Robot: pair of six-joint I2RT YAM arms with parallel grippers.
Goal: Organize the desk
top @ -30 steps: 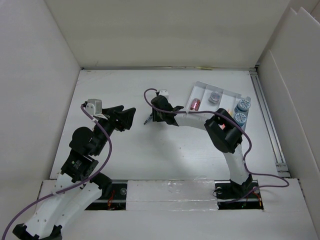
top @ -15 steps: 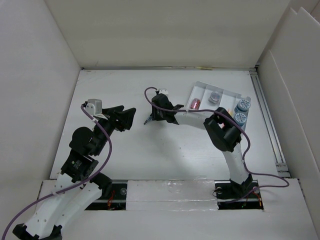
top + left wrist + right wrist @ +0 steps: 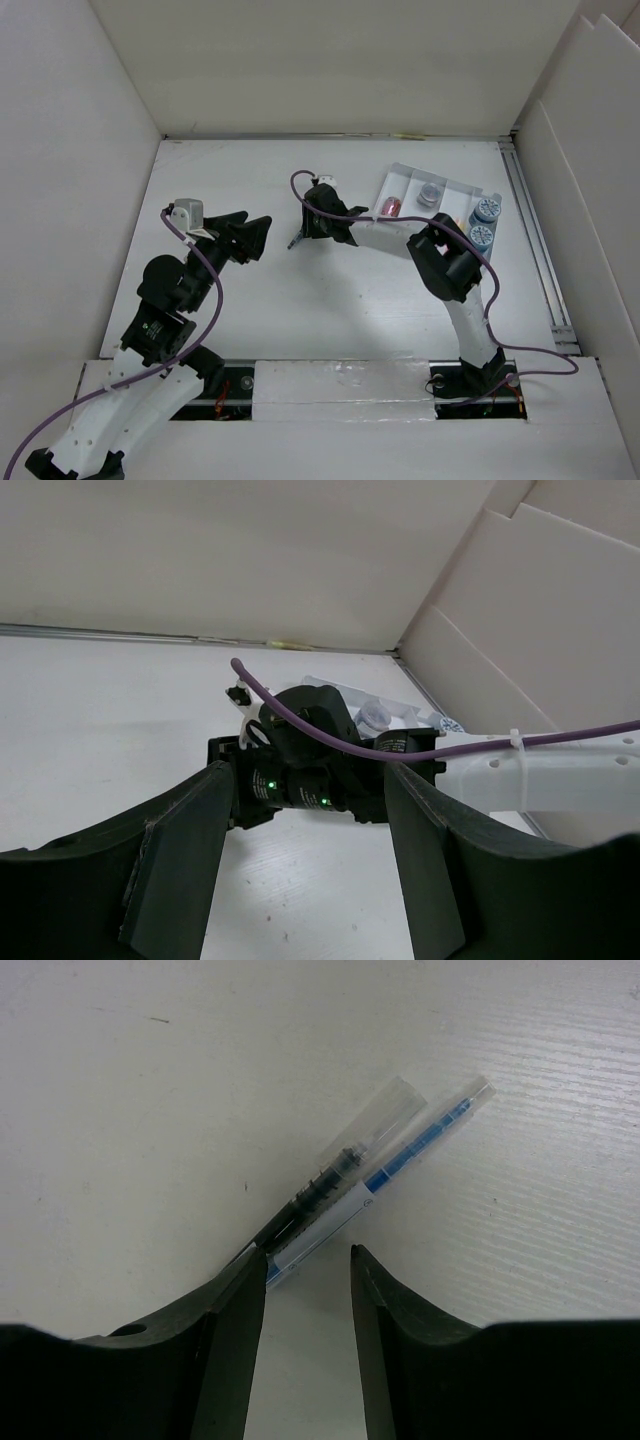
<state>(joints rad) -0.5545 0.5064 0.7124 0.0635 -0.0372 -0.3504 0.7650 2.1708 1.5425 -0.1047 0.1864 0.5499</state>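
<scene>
The right tool (image 3: 308, 1255) is down low over the bench (image 3: 150, 1080). Its two fingers (image 3: 225, 1340) stand apart with a bare gap between them, so it is let go and holds nothing. Two pens lie flat on the bench right in front of it, side by side and touching. The black pen (image 3: 335, 1170) has a clear cap. The blue pen (image 3: 382, 1172) lies just to the right of it in the wrist view. Both pens slant away from the tool. Their near ends sit at the tip of the finger on the left of that view.

The left tool (image 3: 258, 238) hangs over the left part of the bench, high up and well away from the pens. Its fingers are wide apart and nothing is between them.

The bench is the big flat white top under both arms, with white walls around it. A white tray (image 3: 450, 181) with little boxes sits on it near the back right. A pink thing (image 3: 389, 207) and a grey round thing (image 3: 430, 193) lie in the tray. Two blue round things (image 3: 486, 210) sit at its right end.
</scene>
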